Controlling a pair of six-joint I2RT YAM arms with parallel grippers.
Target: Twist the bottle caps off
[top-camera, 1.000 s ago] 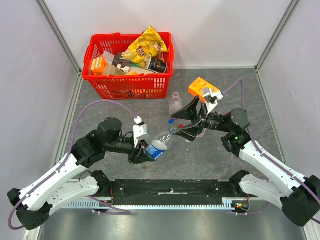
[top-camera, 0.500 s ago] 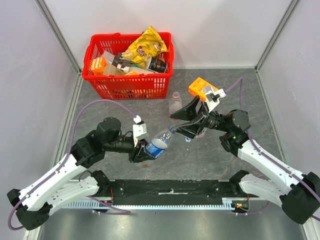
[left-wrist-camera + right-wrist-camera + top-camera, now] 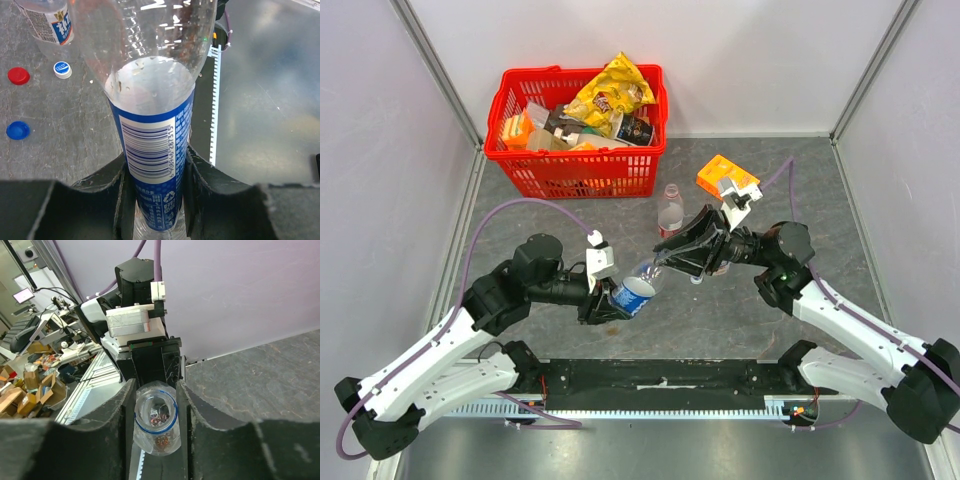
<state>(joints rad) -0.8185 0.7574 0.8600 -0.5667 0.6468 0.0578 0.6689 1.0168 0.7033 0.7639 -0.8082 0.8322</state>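
While the overhead camera takes in both arms meeting over the grey tabletop (image 3: 740, 320), the wrist cameras show the grips up close. The left end effector (image 3: 156, 175) pinches the blue-labelled bottle (image 3: 150, 145) across its label, near the base. The bottle is held off the tabletop and tilted, its clear upper part pointing toward the right arm. From the right wrist, the right end effector (image 3: 155, 390) sits with one finger at each side of that bottle's top end, against the plastic. A blue ring circles the neck, and whether a cap sits there I cannot tell.

Seen from the left wrist alone, three caps lie loose on the tabletop: a red cap (image 3: 18, 76), a blue cap (image 3: 17, 130) and a pale cap (image 3: 62, 69) with a blue mark, near a second bottle (image 3: 47, 22). Overhead, that bottle is mostly hidden beneath the right end effector, with an orange box (image 3: 720, 175) beside it.
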